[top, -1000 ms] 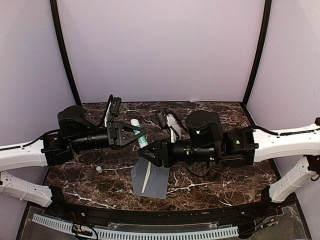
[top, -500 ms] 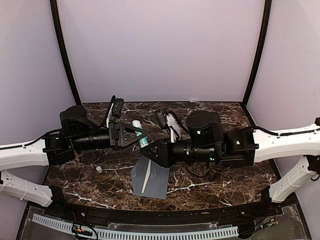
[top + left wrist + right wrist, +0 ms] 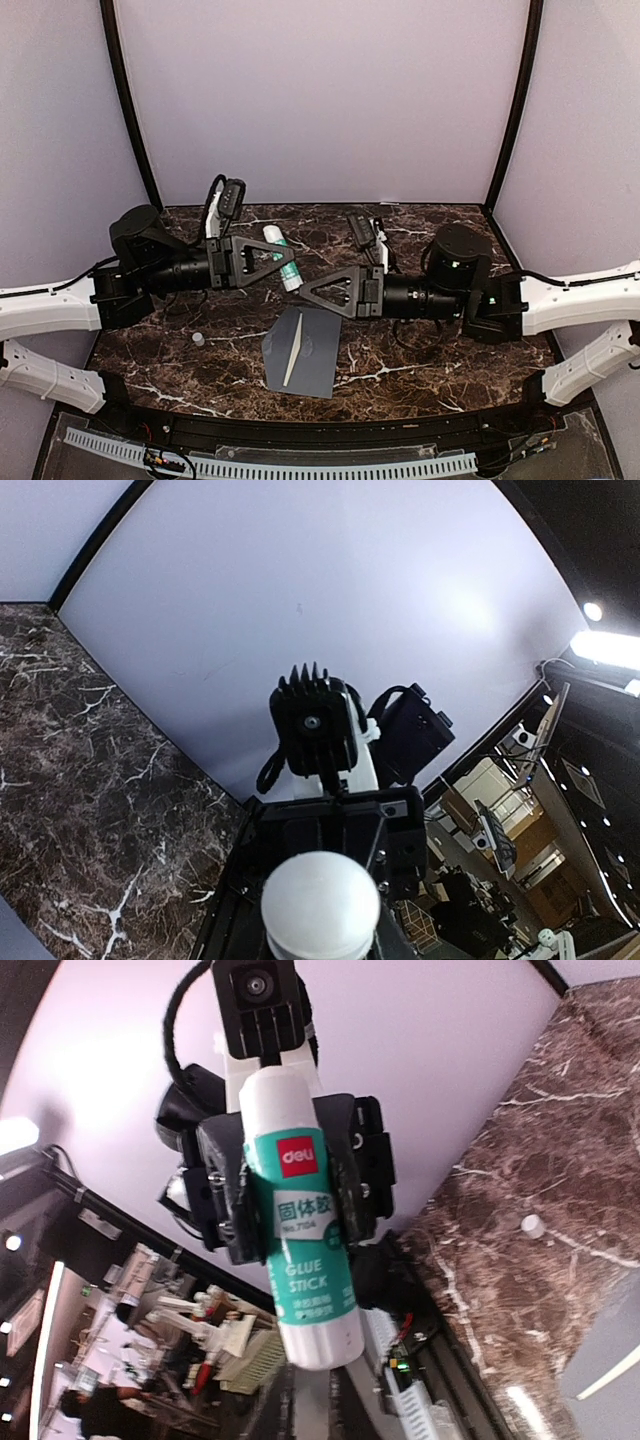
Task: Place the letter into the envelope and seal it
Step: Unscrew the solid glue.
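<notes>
Top view first: the envelope (image 3: 315, 355) lies flat on the marble worktop (image 3: 420, 360), and a narrow cream strip of the letter (image 3: 294, 358) shows on its left half. No fingers touch either one. Just beyond the envelope's far edge and above the worktop, both arms meet nose to nose. The left gripper (image 3: 285, 262) comes in from the envelope's left and pinches a glue stick (image 3: 275, 245) across its green label. The right gripper (image 3: 308, 290) comes in from the envelope's right, its fingers narrowed to a point at the stick's near end. Whether they grip that end, I cannot tell. A small white cap (image 3: 198, 339) sits alone on the worktop, well to the left of the envelope.

Left wrist view: the stick's rounded white end (image 3: 320, 905) fills the bottom centre. The right arm's wrist camera (image 3: 313, 728) stares straight back from behind it. A corner of the envelope shows at the bottom left.

Right wrist view: the stick (image 3: 300, 1220) reads "GLUE STICK" on its green label. The left arm's padded fingers (image 3: 222, 1200) clamp the stick from both sides. The white cap (image 3: 533, 1226) shows on the marble beyond it. The right arm's own fingers do not show clearly here.
</notes>
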